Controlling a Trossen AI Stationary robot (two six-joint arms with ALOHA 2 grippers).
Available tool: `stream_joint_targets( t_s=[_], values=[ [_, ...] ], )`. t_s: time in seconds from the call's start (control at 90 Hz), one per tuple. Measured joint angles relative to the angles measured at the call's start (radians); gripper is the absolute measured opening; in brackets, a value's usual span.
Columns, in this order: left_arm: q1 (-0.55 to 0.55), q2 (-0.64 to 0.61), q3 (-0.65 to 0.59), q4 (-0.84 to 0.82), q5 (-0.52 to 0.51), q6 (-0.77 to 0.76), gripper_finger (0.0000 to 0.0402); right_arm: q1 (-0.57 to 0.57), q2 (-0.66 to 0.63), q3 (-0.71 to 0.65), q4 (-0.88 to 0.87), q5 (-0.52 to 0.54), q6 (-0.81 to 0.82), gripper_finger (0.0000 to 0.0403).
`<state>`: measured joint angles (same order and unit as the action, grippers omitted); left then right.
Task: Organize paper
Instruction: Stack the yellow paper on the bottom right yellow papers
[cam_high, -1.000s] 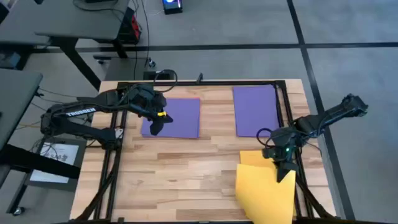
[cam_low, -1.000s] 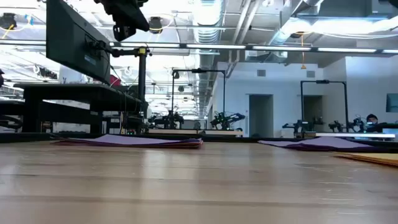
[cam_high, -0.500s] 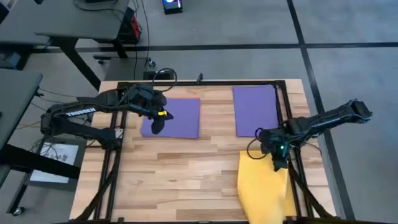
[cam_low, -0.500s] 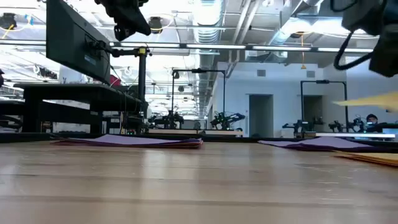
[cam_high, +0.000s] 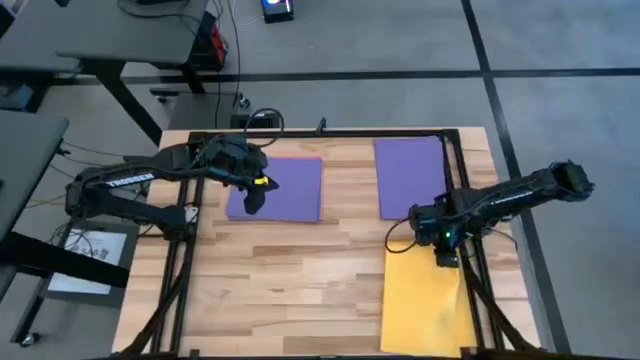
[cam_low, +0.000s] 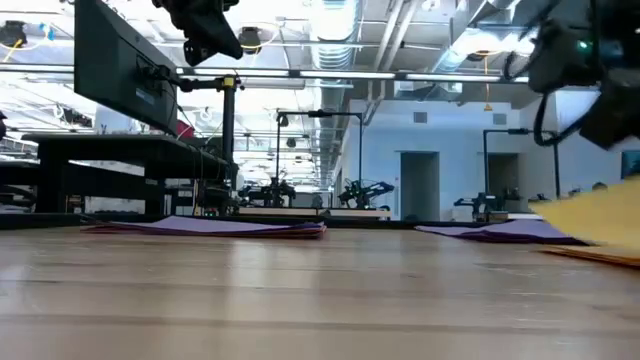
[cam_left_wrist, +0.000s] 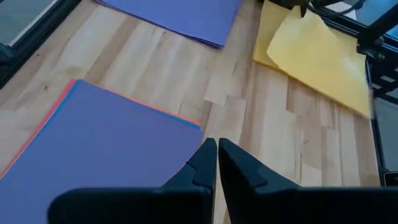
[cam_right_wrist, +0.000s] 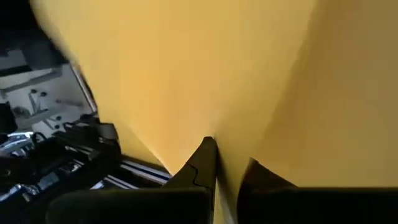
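Yellow paper (cam_high: 425, 305) blanketing right wrist view, edges cropped

The wooden table (cam_high: 300, 270) carries paper. Purple stacks lie at ten o'clock (cam_high: 285, 188) and one o'clock (cam_high: 410, 175); yellow sheets (cam_high: 425, 310) at five.

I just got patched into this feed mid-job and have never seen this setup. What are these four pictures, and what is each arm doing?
Two dark robot arms work at a wooden table. One picture looks straight down, one looks level across the tabletop, and one comes from each arm's wrist. Two purple stacks lie at the far side; the left one shows orange and blue edges underneath. Yellow paper lies at the near right. The right gripper has its jaws shut on a yellow sheet, lifting one edge off the table. The left gripper hangs above the left purple stack, jaws shut, holding nothing.
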<state>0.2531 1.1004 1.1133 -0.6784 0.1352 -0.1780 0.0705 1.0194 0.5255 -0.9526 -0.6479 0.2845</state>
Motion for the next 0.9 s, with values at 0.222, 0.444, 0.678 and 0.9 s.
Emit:
stream_joint_targets(
  t_s=[0.222,0.444,0.678,0.9],
  values=[
    [0.000,0.000,0.000,0.000,0.001,-0.012,0.0001,-0.019,-0.030,0.037,-0.087,0.008,-0.055,0.0000],
    [0.000,0.000,0.000,0.000,0.001,-0.019,0.0001,0.034,0.017,0.003,-0.156,0.041,-0.059,0.0000],
    [0.000,0.000,0.000,0.011,-0.001,-0.020,0.0001,0.080,0.114,0.030,-0.132,0.115,-0.055,0.0000],
    [0.000,0.000,0.000,0.024,-0.002,-0.006,0.0001,0.145,0.243,0.127,-0.219,0.122,-0.175,0.0000]
  ],
)
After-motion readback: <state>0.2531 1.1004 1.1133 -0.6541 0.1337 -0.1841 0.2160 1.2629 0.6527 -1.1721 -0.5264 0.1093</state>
